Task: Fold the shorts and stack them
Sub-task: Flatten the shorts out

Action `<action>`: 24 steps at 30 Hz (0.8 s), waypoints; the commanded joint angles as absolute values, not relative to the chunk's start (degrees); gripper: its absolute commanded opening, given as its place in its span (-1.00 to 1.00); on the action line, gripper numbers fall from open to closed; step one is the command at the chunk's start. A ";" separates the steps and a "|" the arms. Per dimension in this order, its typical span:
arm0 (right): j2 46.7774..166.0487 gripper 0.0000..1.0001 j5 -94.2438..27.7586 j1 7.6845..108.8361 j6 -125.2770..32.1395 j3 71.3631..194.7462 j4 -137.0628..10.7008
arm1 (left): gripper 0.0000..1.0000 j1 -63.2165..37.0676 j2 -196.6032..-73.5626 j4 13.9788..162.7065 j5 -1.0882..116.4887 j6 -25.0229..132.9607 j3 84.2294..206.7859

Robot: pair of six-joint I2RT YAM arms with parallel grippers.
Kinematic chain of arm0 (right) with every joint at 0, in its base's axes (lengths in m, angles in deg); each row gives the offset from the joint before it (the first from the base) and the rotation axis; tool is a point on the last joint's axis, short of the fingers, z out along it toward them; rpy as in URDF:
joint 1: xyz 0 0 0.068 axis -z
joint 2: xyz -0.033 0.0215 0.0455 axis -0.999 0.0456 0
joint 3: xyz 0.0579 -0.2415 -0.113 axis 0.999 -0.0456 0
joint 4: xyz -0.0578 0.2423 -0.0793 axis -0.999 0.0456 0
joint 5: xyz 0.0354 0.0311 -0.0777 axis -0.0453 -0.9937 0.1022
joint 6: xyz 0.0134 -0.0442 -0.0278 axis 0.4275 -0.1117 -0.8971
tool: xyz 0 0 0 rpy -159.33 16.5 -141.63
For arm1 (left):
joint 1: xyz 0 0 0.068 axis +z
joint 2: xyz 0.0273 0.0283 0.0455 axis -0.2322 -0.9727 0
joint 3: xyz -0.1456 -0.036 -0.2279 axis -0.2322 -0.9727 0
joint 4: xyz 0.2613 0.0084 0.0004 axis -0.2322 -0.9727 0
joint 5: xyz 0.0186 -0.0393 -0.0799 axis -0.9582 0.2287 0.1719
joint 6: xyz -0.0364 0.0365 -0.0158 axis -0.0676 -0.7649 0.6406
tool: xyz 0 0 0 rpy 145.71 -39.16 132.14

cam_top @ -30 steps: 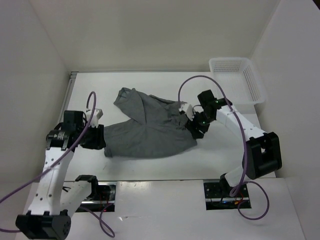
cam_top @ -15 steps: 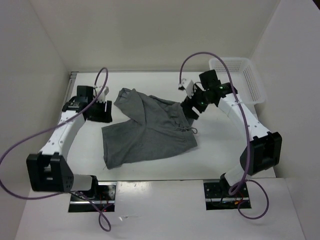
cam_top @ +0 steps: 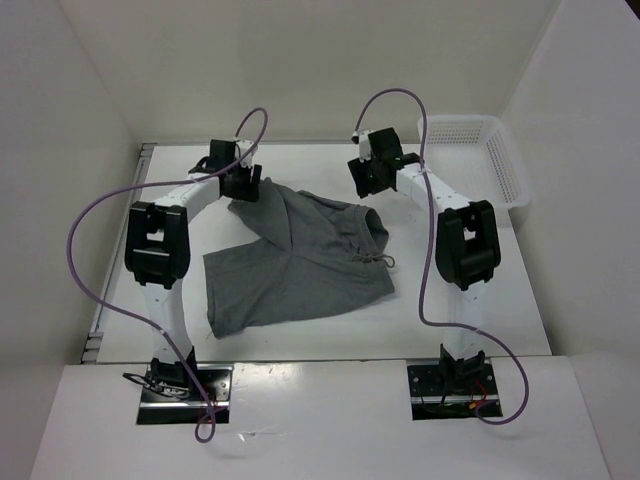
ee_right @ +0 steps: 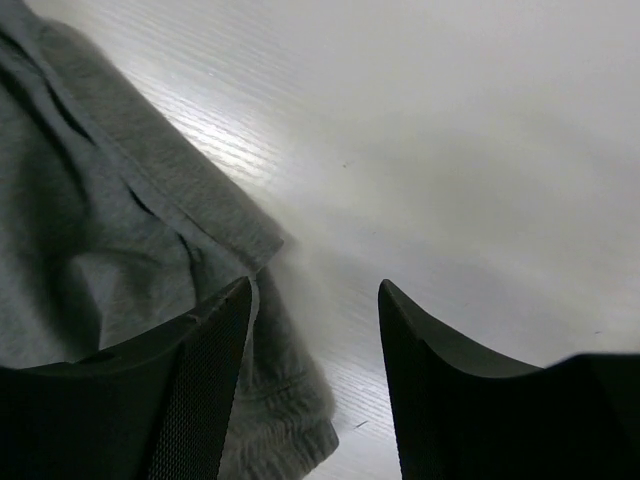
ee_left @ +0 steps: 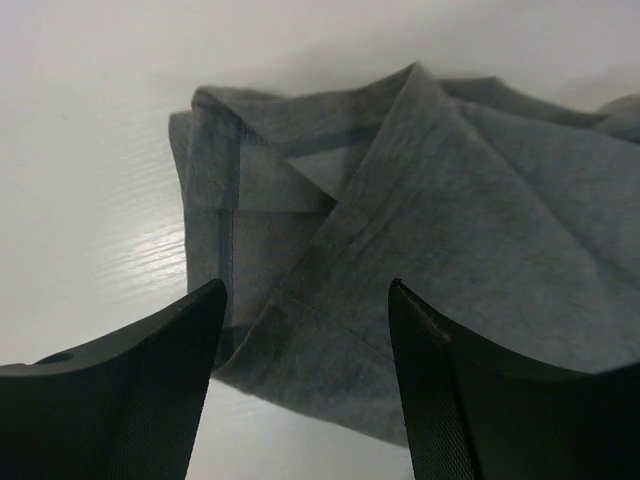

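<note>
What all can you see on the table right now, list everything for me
shorts: one pair, mid-grey, lying rumpled in the middle of the table
basket: one, white mesh, far right corner of the table
table: one, white, under everything
cables: two, purple, one looping along each arm
arms: two, white with black joints, both reaching to the far side of the shorts
left hand: one, black fingers, open, over the far left corner of the shorts
right hand: one, black fingers, open, over the far right edge of the shorts and bare table
</note>
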State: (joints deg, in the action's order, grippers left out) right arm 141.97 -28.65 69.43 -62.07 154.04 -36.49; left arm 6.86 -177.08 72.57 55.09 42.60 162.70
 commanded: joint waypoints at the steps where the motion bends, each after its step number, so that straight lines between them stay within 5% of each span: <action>1: 142.05 0.18 -25.07 70.42 -59.18 153.84 -40.66 | 0.47 6.05 -179.55 75.16 53.14 42.39 165.18; 9: 140.65 0.37 -35.08 70.95 -67.70 145.15 -35.57 | 0.33 4.37 -180.61 73.32 56.03 42.39 160.09; 13: 140.12 0.50 -35.62 70.95 -67.71 141.27 -36.17 | -0.21 4.37 -181.14 72.79 55.42 42.39 158.42; 14: 140.12 0.53 -35.62 70.95 -67.71 140.57 -36.18 | -0.54 4.37 -181.14 72.79 54.89 42.39 157.89; 18: 141.87 0.50 -35.09 70.95 -67.09 139.95 -37.32 | -1.00 4.37 -178.16 71.74 52.43 42.39 156.13; 22: 141.88 -0.06 -35.09 70.95 -67.62 139.34 -37.32 | -1.00 6.39 -170.96 66.91 52.43 42.39 154.03; 24: 141.88 -0.58 -35.09 70.95 -67.62 139.33 -37.32 | -1.00 7.18 -166.48 63.66 51.20 42.39 153.41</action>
